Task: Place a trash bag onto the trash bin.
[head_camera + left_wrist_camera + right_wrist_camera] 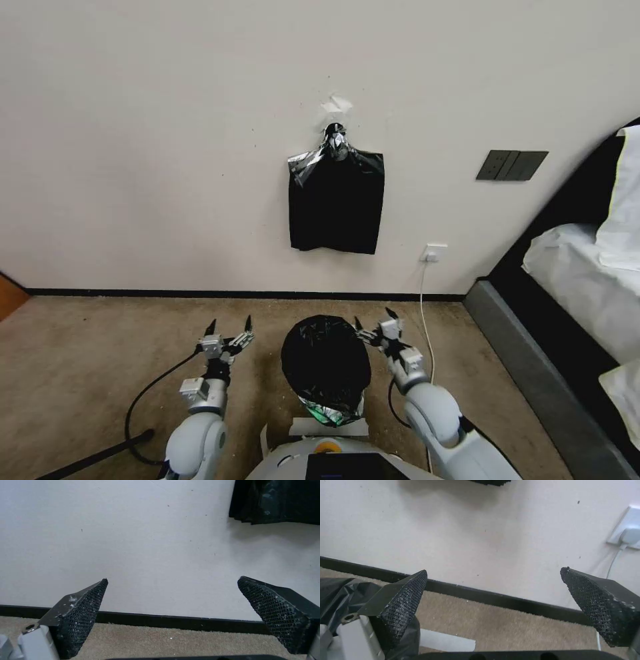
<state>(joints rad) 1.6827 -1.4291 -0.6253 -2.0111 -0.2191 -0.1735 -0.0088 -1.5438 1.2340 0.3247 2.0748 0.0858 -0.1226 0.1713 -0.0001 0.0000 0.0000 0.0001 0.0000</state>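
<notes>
Unmarked trash bag, no lettering

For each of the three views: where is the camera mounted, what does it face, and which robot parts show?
Head: high on the robot, facing wall and floor; both arms flank the trash bag.
Left wrist: behind the open left pincer, facing wall and baseboard.
Right wrist: behind the open right pincer, facing the wall socket, trash bag at its edge.
Shared: the hanging bundle of bags shows in the head and left wrist views.
</notes>
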